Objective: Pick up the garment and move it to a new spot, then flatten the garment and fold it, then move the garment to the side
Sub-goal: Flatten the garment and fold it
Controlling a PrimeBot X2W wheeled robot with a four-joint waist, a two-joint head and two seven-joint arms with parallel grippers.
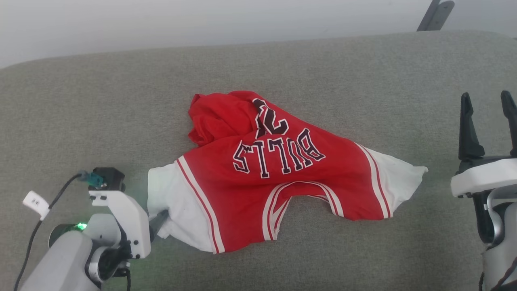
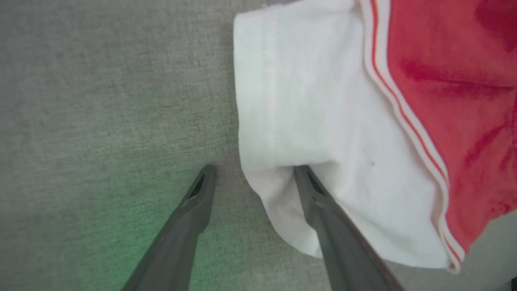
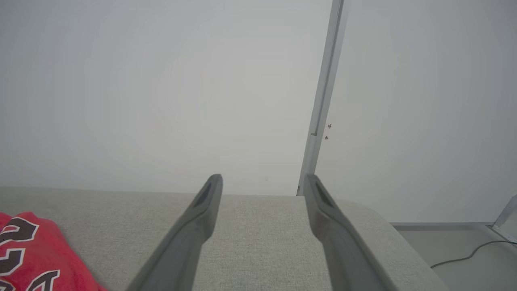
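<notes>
sprawled rumpled midway across the grey woven cushion (image 1: 121, 101), lettering upside down and far part bunched: soft red basketball-jersey garment (image 1: 282, 182) with white sleeves, likely light, limp and quick to sag. best pinched at the white left sleeve (image 1: 169, 202) hem, with the left gripper (image 2: 254, 171) spread apart there, one dark finger (image 2: 319, 202) touching that sleeve, nothing clamped. at the right, well apart from the cloth, right gripper (image 1: 486, 97) spread apart too, empty.

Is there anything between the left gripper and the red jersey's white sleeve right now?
Nothing visible does. The open left gripper is at the white sleeve of the red jersey: one finger overlaps the sleeve's edge, the other is over bare grey upholstery beside it.
</notes>
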